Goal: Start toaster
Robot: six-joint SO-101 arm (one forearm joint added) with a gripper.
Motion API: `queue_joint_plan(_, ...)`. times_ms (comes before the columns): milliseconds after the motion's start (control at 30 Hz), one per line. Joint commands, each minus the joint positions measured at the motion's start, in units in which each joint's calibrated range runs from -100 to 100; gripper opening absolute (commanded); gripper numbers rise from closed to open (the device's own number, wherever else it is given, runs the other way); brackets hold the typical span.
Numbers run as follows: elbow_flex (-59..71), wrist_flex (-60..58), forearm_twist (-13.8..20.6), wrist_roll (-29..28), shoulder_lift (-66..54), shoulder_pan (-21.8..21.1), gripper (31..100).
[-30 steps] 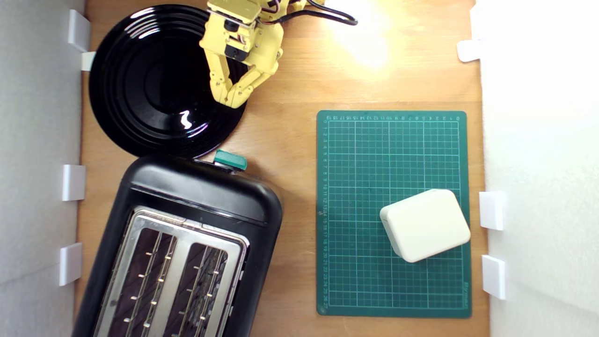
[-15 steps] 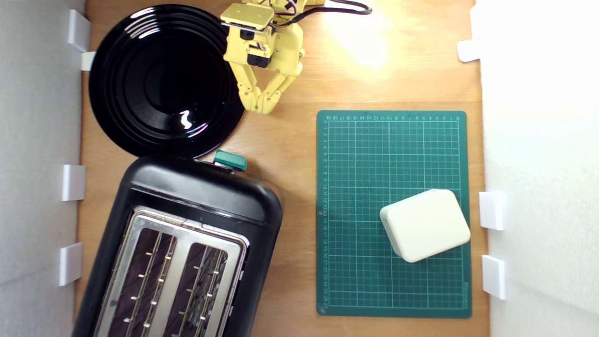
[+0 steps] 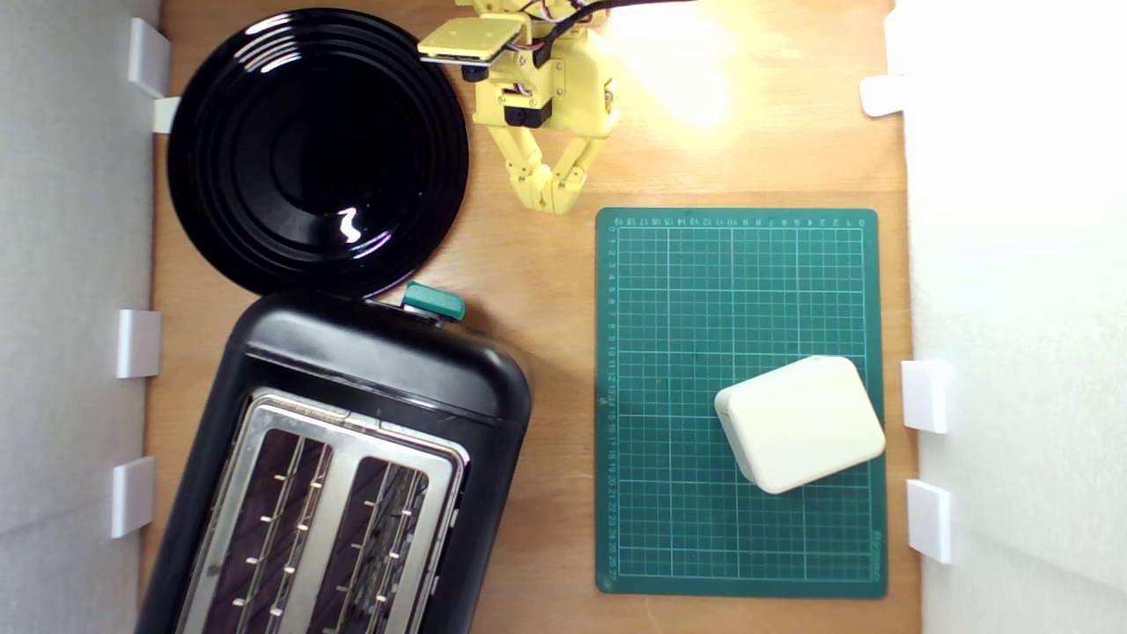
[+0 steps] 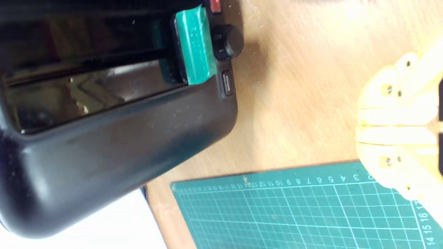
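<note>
Toaster (image 3: 352, 458), glossy black with two slots in a silver top plate, occupying the lower part of the exterior view's left side on the wooden tabletop (image 3: 528, 291). Its teal-green lever (image 3: 433, 300) projects from the end face nearest the round black plate (image 3: 313, 150), whose rim lies just beside that end of the toaster. The yellow end effector (image 3: 553, 204) hangs over bare tabletop on the exterior view's right of the plate, well apart from the lever, with its fingertips pressed together and nothing between them. A green cutting mat (image 3: 740, 291) lies on the exterior view's right of the toaster, its near corner close under the end effector; a cream rounded box (image 3: 799, 423) rests on the mat's far portion, away from the toaster.

In the wrist view the toaster's end face (image 4: 114, 138) shows the lever (image 4: 194, 48), a black knob (image 4: 228, 42) just beside it, and a small black button (image 4: 227, 83) next to the knob. The end effector's two yellow fingers (image 4: 394, 117) meet along a closed seam, just beside the mat's corner (image 4: 277, 214).
</note>
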Motion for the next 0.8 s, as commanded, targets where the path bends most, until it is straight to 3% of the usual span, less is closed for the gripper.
queue_joint_plan(0,0.38,2.35,-0.07,-1.59,-0.92,-1.64,31.4)
queue_joint_plan(100,0.38,3.46,0.03,-2.01,-0.92,-3.54,31.4)
queue_joint_plan(767,0.38,3.46,0.78,-3.16,-0.42,-2.91,31.4)
